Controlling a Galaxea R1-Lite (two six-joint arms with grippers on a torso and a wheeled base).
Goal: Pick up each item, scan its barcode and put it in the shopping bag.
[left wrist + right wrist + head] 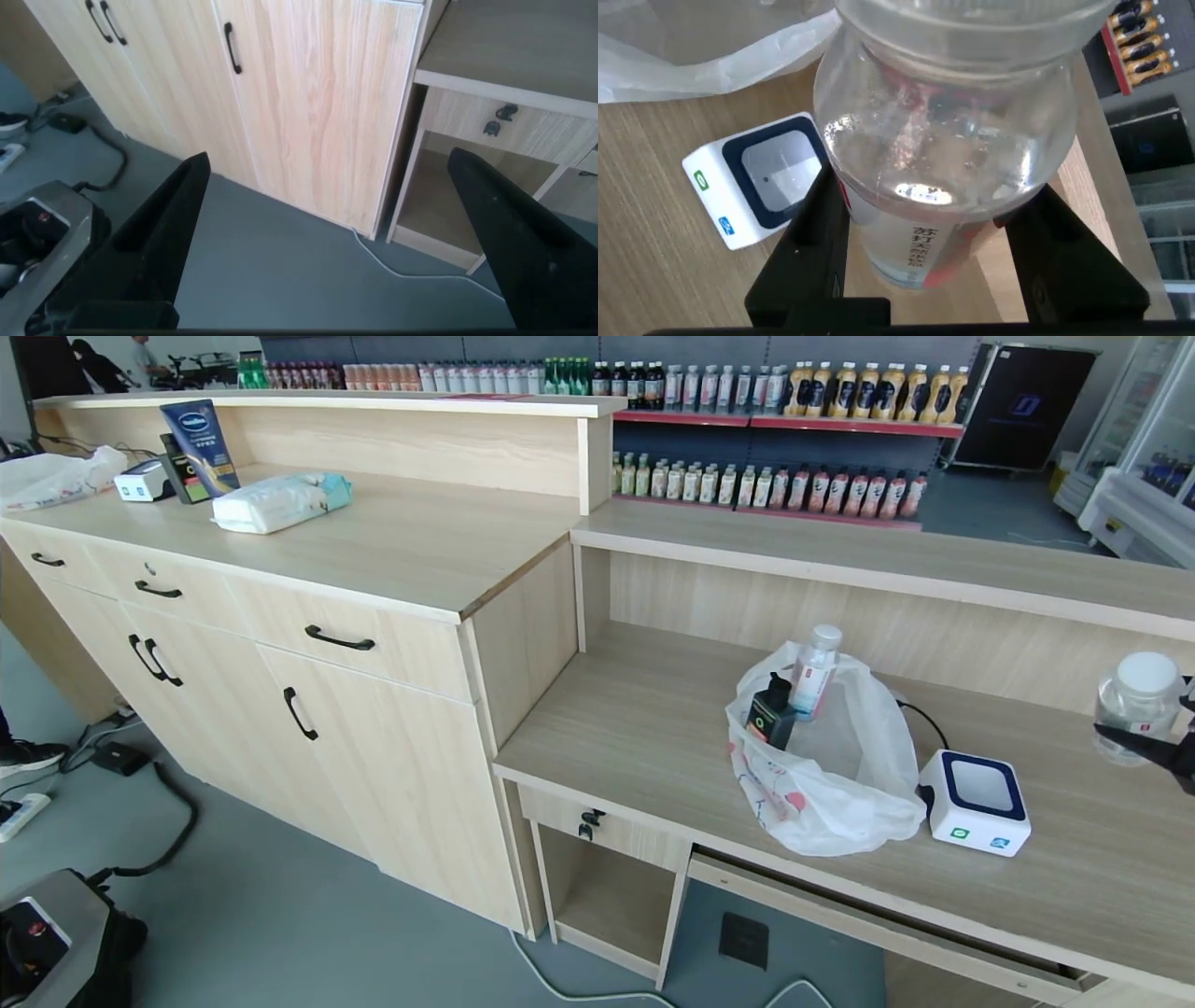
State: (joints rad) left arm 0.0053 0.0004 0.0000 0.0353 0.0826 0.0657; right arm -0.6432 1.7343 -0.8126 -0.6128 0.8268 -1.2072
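Right gripper pinched clear bottle, held right of scanner. Shopping bag sat just left of scanner. Left gripper spread wide.

Bare counter lies open left of the shopping bag, its mouth partly taken by a clear bottle and a black bottle, with the scanner just beside its right.

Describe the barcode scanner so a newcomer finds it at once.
Find the lower wooden counter right of the tall cabinet. A white shopping bag sits on it, and the scanner stands beside the bag, on its right. It is a small white box with a dark-rimmed window on top.
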